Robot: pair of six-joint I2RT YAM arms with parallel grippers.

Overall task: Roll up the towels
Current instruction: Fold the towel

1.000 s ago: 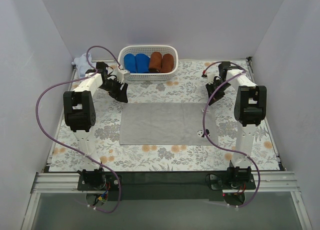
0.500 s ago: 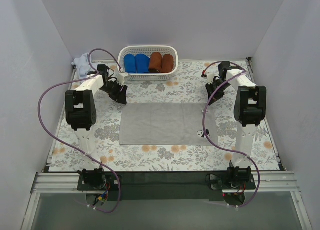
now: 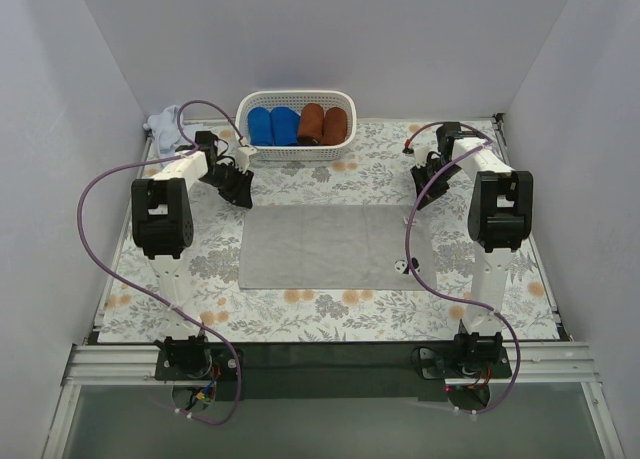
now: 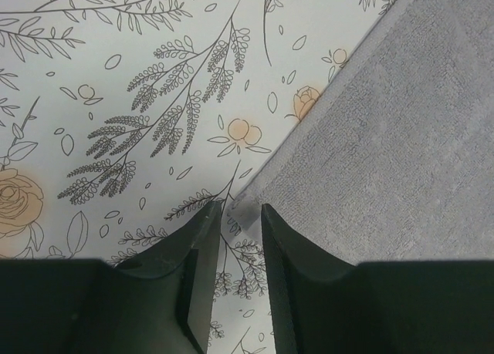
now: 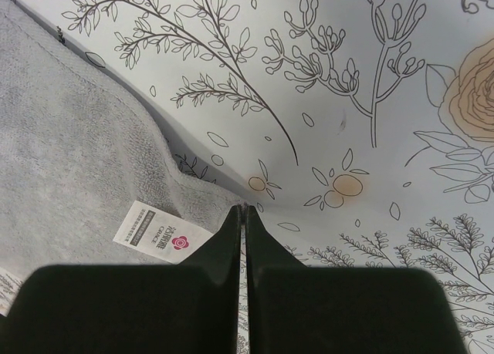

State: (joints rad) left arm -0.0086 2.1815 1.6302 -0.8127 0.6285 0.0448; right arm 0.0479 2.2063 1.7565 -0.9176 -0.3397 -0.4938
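The mid-grey towel [image 3: 330, 244] lies flat in the middle of the table. My left gripper [image 3: 240, 187] is low at its far left corner. In the left wrist view the jaws [image 4: 241, 207] stand a narrow gap apart, with the towel's [image 4: 401, 138] corner tip between the fingertips. My right gripper [image 3: 422, 195] is at the far right corner. Its jaws [image 5: 245, 209] are shut on the towel's [image 5: 69, 153] raised edge, beside a white label [image 5: 160, 234]. The pale blue-lavender towel [image 3: 163, 124] lies crumpled at the back left.
A white basket [image 3: 297, 151] at the back centre holds bright blue [image 3: 272, 125] and rust-brown [image 3: 322, 124] cloth rolls. A floral tablecloth [image 3: 300, 309] covers the table. Walls enclose it on the left, back and right. Purple cables loop from both arms.
The left gripper's jaws have narrowed around the towel's far left corner, and the left arm shifted slightly. The right arm and the towel have not moved.
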